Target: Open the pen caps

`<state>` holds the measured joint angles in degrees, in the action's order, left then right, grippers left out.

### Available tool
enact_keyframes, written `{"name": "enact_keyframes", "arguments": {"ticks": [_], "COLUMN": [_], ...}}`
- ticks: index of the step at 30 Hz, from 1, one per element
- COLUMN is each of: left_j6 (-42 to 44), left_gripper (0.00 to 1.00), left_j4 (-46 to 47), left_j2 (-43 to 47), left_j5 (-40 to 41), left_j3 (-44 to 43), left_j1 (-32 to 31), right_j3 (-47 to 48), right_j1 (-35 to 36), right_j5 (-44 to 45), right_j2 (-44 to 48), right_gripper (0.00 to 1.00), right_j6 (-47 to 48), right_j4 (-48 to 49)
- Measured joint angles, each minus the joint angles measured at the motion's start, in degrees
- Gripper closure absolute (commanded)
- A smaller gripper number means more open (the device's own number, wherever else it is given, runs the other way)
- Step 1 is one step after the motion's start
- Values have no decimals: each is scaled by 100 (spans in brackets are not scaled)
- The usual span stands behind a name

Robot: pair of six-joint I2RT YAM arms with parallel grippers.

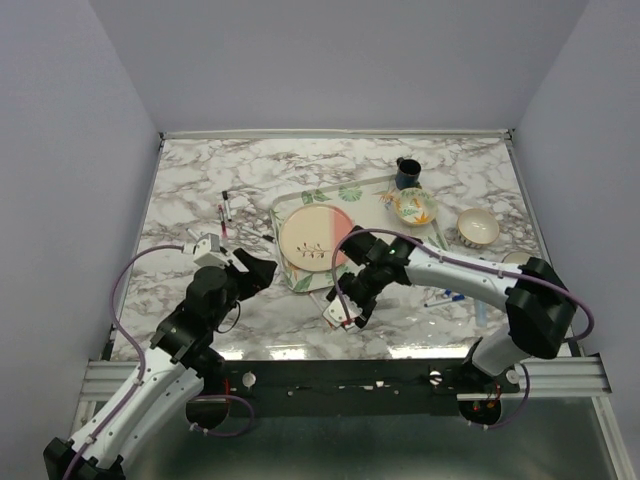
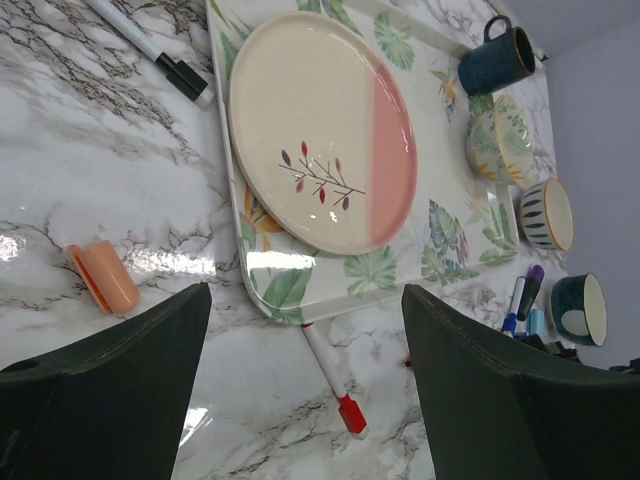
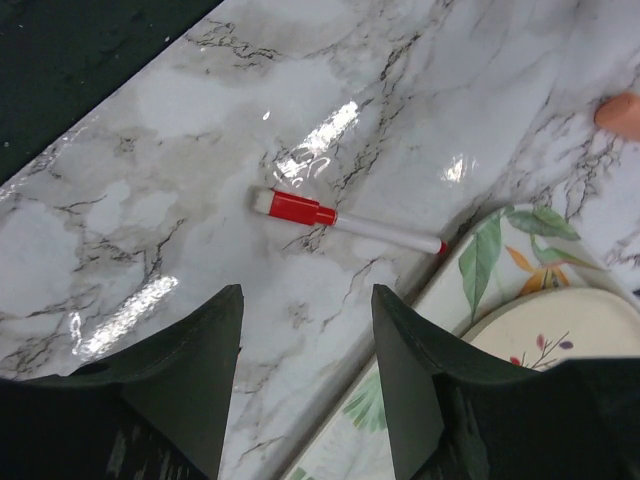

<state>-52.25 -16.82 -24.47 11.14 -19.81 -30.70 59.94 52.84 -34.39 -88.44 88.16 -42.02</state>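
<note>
Left gripper (image 2: 305, 300) spread empty near tray (image 2: 375, 270) edge, right gripper (image 3: 307, 295) spread over red-capped pen (image 3: 345, 222) just beside tray rim

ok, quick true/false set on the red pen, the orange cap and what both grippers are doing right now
1. The red pen lies on the table beside the tray. True.
2. The left gripper holds the orange cap. False: its jaws stand open and empty, and the cap lies on the table.
3. The plate sits on the tray. True.
4. The right gripper is shut on the red pen. False: it is open, and the pen lies free ahead of it.
</note>
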Motion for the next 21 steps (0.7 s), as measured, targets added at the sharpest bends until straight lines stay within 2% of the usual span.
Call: {"name": "enact_keyframes", "arguments": {"ticks": [11, 21], "left_j6": [-138, -247], "left_gripper": [13, 13], "left_j4": [-876, -1351], "left_j2": [603, 1069], "left_j5": [461, 774], "left_j3": [-181, -463], "left_j1": [0, 0], "right_j3": [997, 1106], "right_j1": [629, 846], "right_j5": [890, 1320], "right_j2": [-1410, -1825], "right_gripper": [42, 48], "right_j6": [964, 1338], "right_j4": [-92, -125]}}
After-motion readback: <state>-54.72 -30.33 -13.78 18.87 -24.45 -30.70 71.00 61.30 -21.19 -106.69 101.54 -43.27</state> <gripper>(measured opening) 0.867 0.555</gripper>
